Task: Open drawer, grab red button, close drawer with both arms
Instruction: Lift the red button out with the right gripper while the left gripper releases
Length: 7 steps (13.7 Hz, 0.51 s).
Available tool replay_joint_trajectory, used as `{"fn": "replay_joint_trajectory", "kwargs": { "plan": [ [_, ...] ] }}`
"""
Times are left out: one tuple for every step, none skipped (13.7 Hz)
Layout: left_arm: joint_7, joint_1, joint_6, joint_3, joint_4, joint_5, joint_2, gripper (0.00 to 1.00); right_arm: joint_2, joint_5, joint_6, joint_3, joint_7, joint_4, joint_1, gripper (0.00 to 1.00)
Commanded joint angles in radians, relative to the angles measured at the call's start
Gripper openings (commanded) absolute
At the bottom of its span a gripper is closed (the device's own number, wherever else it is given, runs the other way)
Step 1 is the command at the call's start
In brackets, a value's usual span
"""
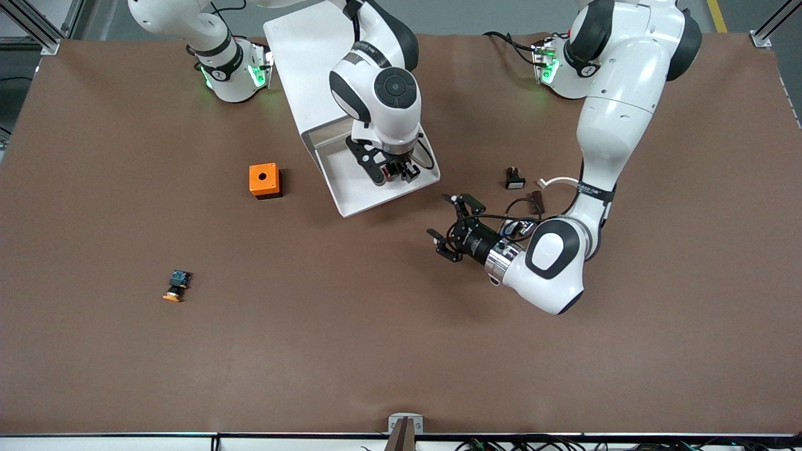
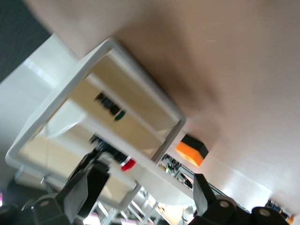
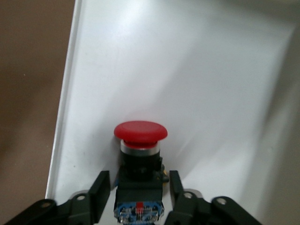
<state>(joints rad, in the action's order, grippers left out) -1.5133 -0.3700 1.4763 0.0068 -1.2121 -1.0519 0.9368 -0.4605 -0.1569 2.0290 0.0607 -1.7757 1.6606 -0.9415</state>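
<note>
While the drawer (image 1: 351, 181) stands pulled out of its white cabinet (image 1: 301, 56), the right tool (image 1: 397, 170) is down inside it with its two black fingers (image 3: 99, 187) set either side of the button (image 3: 139, 154) — still closing in on the black body, as far as the right wrist view lets me judge, just below the red cap. The button lies on the drawer's white floor, close to one side wall. It looks a small, light, rigid piece of hard plastic with a metal collar under the cap; the domed red cap would be smooth and apt to slip, so the squarer black body between cap and blue rear end seems the sound place to take it. The left tool (image 1: 452, 228) hangs over the bare desk (image 1: 376, 351) just off the drawer's front corner, fingers spread wide and holding nothing — waiting, I'd guess, to push the drawer shut.
</note>
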Motion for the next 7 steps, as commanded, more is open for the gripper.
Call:
{"fn": "replay_joint_trajectory", "kwargs": {
  "plan": [
    [0.181,-0.081,0.044,0.096,0.017,0.023,-0.023,0.99,-0.001,-0.038,-0.006,0.007,-0.002,-0.008,0.001,0.00],
    [0.247,-0.107,0.065,0.125,0.016,0.036,-0.039,0.99,0.000,-0.038,-0.012,0.007,0.016,-0.012,0.010,0.00],
    [0.310,-0.130,0.096,0.143,0.016,0.059,-0.055,0.99,0.005,-0.041,-0.050,0.007,0.057,-0.024,0.030,0.00],
    [0.362,-0.141,0.120,0.147,0.017,0.085,-0.064,0.99,0.010,-0.046,-0.103,0.008,0.103,-0.044,0.049,0.00],
    [0.414,-0.145,0.163,0.147,0.016,0.123,-0.082,0.99,0.020,-0.047,-0.166,0.010,0.175,-0.065,0.076,0.00],
    [0.451,-0.156,0.201,0.145,0.016,0.163,-0.098,0.99,0.048,-0.047,-0.214,0.013,0.259,-0.086,0.113,0.00],
    [0.481,-0.171,0.225,0.147,0.016,0.202,-0.102,0.97,0.075,-0.047,-0.245,0.013,0.345,-0.090,0.162,0.00]
  ]
}}
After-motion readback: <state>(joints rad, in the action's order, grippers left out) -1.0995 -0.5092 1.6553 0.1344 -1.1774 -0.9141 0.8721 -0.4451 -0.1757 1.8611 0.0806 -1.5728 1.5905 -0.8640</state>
